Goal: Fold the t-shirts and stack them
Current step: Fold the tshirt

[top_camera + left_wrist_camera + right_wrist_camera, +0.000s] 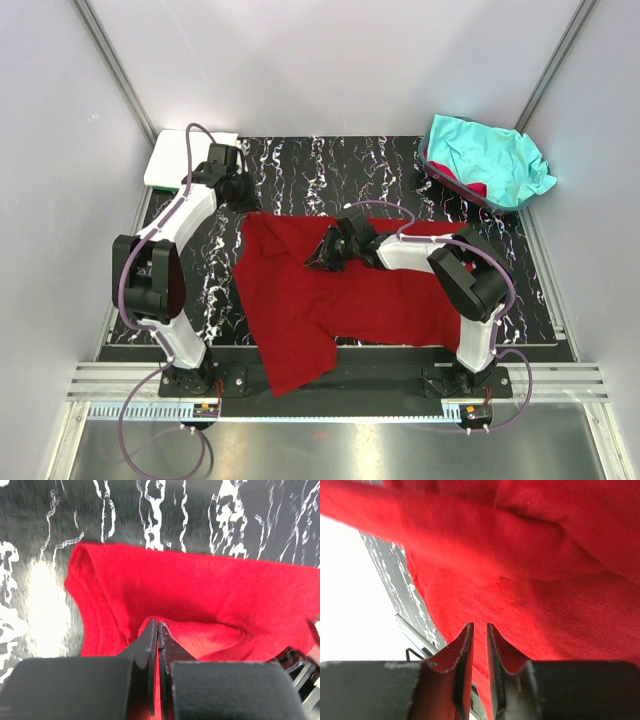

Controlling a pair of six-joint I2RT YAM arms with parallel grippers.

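Note:
The dark red t-shirt lies spread and rumpled on the black marbled mat, with one part hanging over the near edge. My left gripper is at its far left corner. In the left wrist view the gripper is shut on a raised fold of the red cloth. My right gripper is over the shirt's middle near its far edge. In the right wrist view the jaws stand a narrow gap apart with red cloth in it. The turquoise t-shirt lies crumpled at the far right.
A flat white pad with a green edge under it sits at the far left corner, beside the left arm. The turquoise shirt rests in a dark-rimmed holder with a bit of red cloth. White walls close in on three sides.

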